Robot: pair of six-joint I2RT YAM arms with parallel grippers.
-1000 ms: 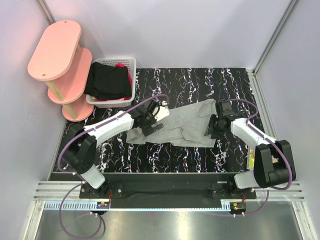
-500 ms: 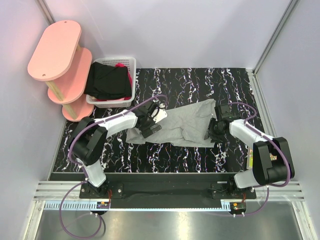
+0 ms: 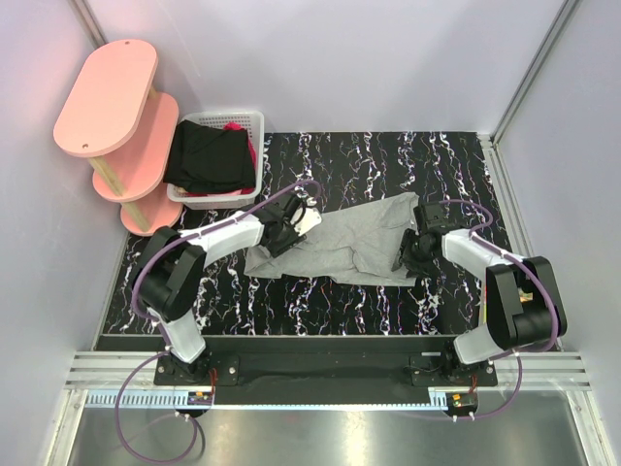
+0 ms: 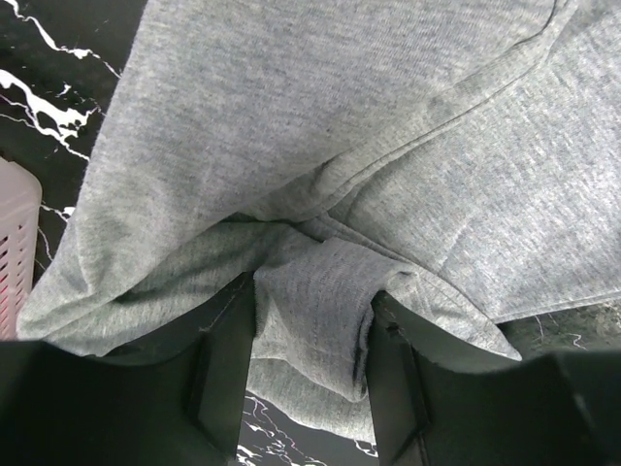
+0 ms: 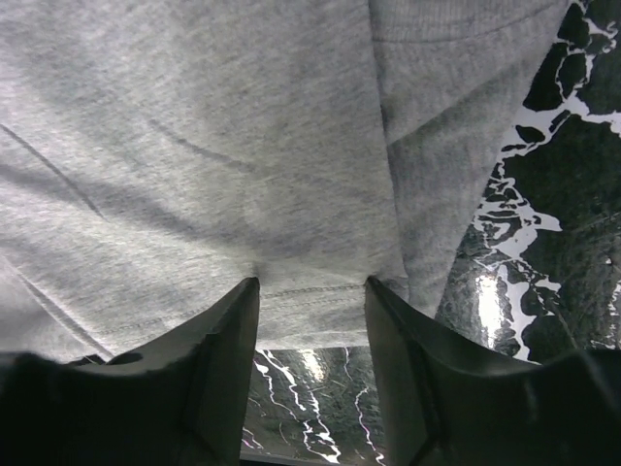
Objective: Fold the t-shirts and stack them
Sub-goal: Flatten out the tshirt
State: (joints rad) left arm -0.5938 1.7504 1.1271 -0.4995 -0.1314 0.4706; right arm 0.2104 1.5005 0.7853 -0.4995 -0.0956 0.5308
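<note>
A light grey t-shirt (image 3: 354,243) lies crumpled on the black marbled table (image 3: 388,165). My left gripper (image 3: 282,236) sits low at the shirt's left edge. In the left wrist view its jaws (image 4: 312,359) pinch a bunched fold of the grey shirt (image 4: 388,146) that fills the gap between them. My right gripper (image 3: 408,254) is at the shirt's right edge. Its fingers (image 5: 312,320) stand apart, with the flat stitched hem of the shirt (image 5: 243,146) lying across the gap. A black garment (image 3: 209,155) and a bit of magenta cloth (image 3: 234,126) lie in the basket.
The white lattice basket (image 3: 257,118) stands at the table's back left corner, and its wall (image 4: 15,252) shows at the edge of the left wrist view. A pink three-tier shelf (image 3: 107,97) stands left of it. Purple walls close in the table.
The left gripper's jaws have closed in on a fold at the shirt's left edge. The right gripper has shifted slightly along the right edge and its jaws have widened a little.
</note>
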